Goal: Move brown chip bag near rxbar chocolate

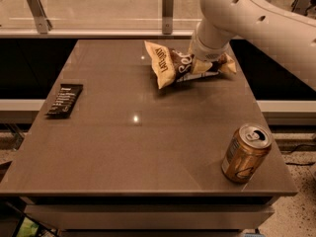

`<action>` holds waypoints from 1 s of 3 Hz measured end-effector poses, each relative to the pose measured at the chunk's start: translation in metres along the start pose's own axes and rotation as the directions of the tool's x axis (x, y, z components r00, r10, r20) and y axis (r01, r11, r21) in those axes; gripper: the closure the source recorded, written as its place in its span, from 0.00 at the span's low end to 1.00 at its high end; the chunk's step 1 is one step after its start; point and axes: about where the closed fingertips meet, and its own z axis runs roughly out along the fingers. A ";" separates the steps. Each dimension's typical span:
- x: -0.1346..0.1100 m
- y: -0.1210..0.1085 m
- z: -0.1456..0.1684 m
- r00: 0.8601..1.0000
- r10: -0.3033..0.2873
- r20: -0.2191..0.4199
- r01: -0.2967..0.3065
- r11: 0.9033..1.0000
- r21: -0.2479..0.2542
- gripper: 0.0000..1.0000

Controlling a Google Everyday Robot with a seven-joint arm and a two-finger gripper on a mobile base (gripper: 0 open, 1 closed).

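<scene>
The brown chip bag (pixel 170 64) is at the back right of the table, tilted, with its pale yellow end towards the left and a shadow under it. My gripper (pixel 201 67) comes down from the white arm onto the bag's right half and is closing on the bag. The arm hides part of the bag. The rxbar chocolate (pixel 65 99) is a small flat black wrapper lying near the table's left edge, far from the bag.
A gold drink can (pixel 245 153) stands upright near the front right corner of the brown table (pixel 148 147). A glass barrier with metal posts (pixel 168 6) runs along the back edge. The floor drops away on both sides.
</scene>
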 end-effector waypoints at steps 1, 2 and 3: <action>0.000 0.001 0.001 1.000 -0.001 0.000 0.001 1.000 -0.002 0.91; -0.001 0.001 0.002 1.000 -0.002 0.000 0.002 1.000 -0.004 1.00; -0.004 0.000 -0.006 1.000 -0.005 0.004 0.005 1.000 -0.014 1.00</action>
